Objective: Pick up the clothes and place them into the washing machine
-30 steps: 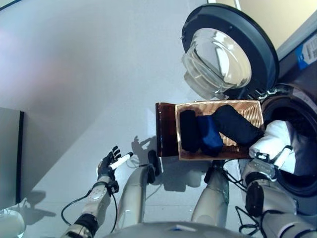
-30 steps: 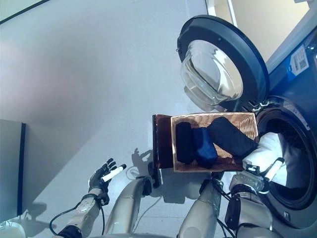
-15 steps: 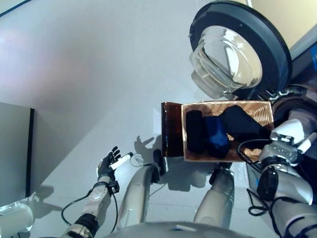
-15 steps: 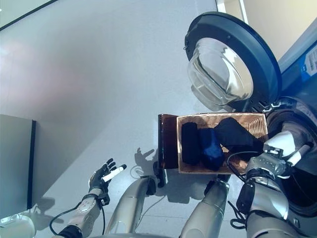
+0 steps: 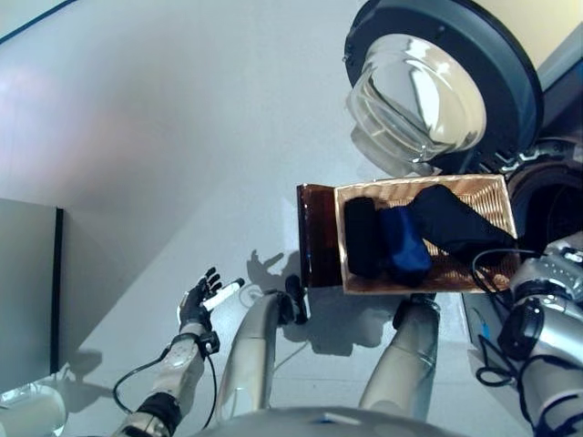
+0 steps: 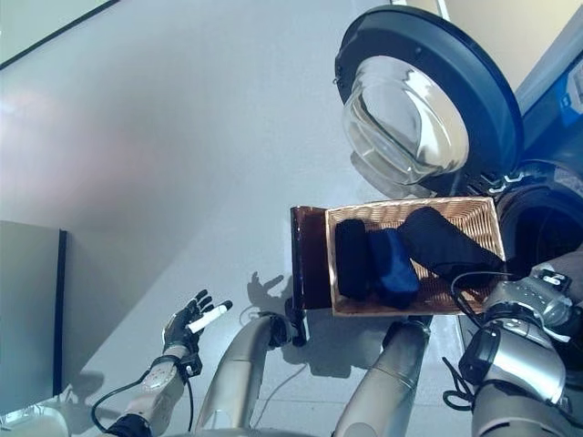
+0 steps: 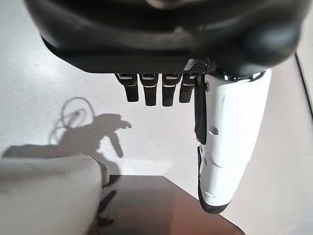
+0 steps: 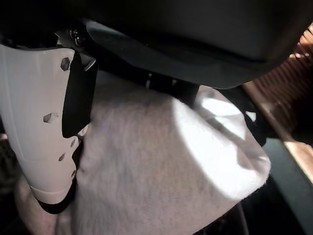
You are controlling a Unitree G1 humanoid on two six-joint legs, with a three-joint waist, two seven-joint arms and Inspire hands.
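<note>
The washing machine's round door [image 5: 428, 82] stands open above its dark drum opening [image 6: 539, 238]. A woven basket [image 5: 487, 196] in front of it holds a black roll [image 5: 363, 237], a blue garment [image 5: 405, 248] and another black garment [image 5: 460, 223]. My right hand [image 6: 549, 282] is at the drum's mouth. In the right wrist view its thumb [image 8: 44, 122] lies against a white garment [image 8: 161, 166] that bunches under the palm. My left hand [image 5: 199, 305] hovers open over the floor at the lower left, its fingers [image 7: 151, 90] straight and holding nothing.
A dark brown board [image 5: 316, 232] stands against the basket's left side. A grey cabinet panel [image 5: 27, 291] rises at the far left, with a white rounded object [image 5: 25, 414] below it.
My right hand has carried the white garment to the right, towards the drum, so the cloth has nearly left the eye views. The camera has shifted a little. The left hand has stayed put.
</note>
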